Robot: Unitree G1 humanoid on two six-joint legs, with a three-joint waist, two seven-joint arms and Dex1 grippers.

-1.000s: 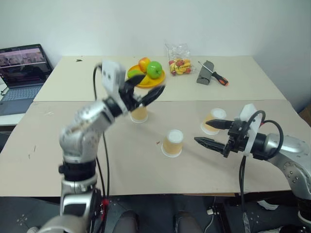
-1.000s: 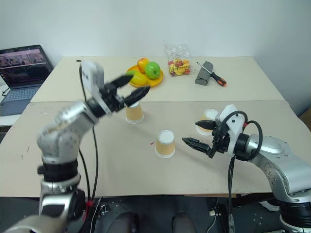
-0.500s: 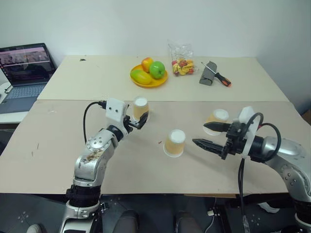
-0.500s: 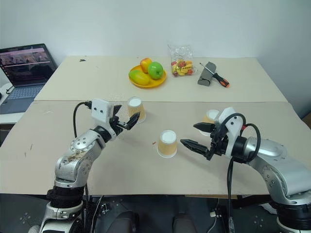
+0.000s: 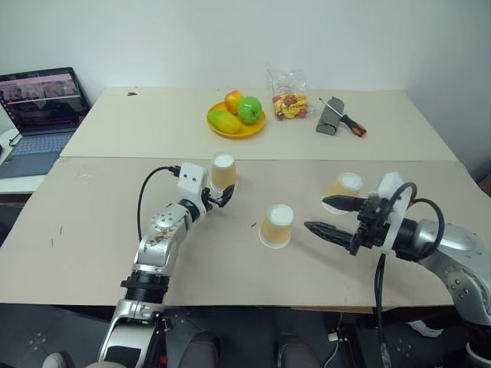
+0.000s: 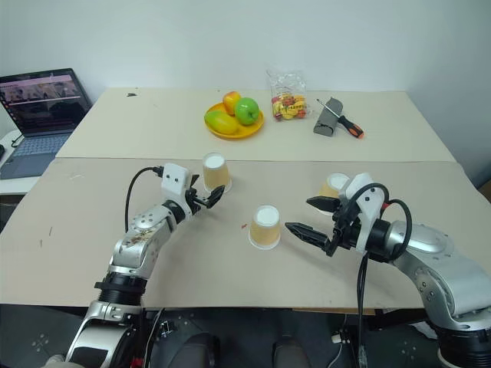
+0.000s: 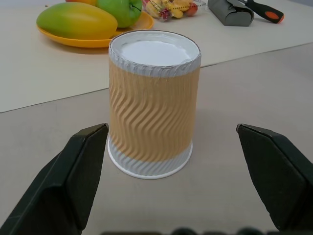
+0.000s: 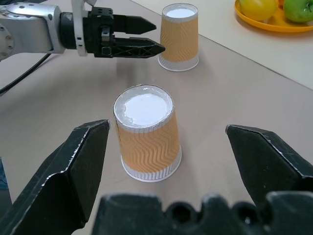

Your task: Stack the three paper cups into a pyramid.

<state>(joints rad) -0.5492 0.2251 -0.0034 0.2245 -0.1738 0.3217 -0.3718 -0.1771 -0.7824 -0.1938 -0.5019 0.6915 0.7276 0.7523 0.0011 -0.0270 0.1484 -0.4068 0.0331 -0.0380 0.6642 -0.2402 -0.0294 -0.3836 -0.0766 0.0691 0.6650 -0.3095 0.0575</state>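
Both tools open, fruit plate (image 5: 236, 125), snack bag (image 5: 288, 100), screwdriver (image 5: 349, 123) behind cups (image 5: 277, 226)

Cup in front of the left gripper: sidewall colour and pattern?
Tan-orange with embossed wavy ripples, white bands at both ends; the cup shows best in the left wrist view.

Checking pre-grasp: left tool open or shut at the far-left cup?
Open. The left tool has its fingers spread either side of the upside-down cup, with gaps on both sides.

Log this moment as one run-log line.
left tool: open, at far tan paper cup | right tool: open, facing middle tan paper cup | third tan paper cup: unstacked | pyramid: not started
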